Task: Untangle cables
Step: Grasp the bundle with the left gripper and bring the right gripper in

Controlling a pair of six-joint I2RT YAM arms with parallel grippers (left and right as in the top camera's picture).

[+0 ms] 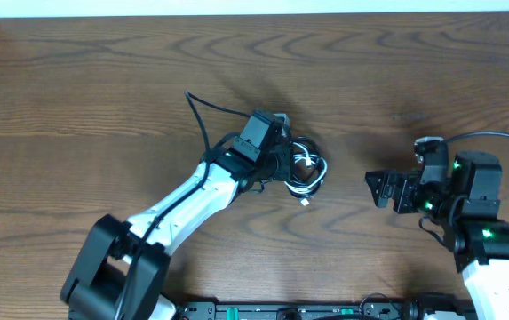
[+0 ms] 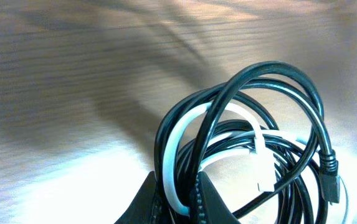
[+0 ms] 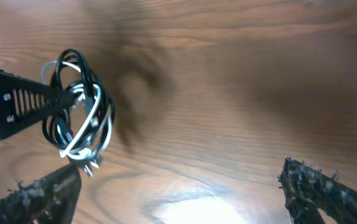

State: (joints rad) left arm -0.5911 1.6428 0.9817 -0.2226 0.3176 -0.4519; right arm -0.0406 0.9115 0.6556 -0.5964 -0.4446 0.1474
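Brown wood table [image 1: 103, 80], cables [image 1: 306, 171] bundled near its centre. My left gripper [image 1: 286, 164] is pinched tight on the bundle, with loops of white cable [image 2: 173, 149] and black cable [image 2: 271, 65] between the fingers. My right gripper [image 1: 380, 188] is spread wide, holds nothing, and sits well apart to the bundle's right.

- counter [image 1: 103, 71] is dark brown wood, grain running side to side; a pale strip [image 1: 254, 7] borders the far edge
- only loose thing out there is the cables [image 1: 307, 169], black and white loops wound into one clump roughly mid-counter; can't tell if it actually sits on the wood or hangs just above
- a small white plug end [image 1: 306, 201] pokes out the near side
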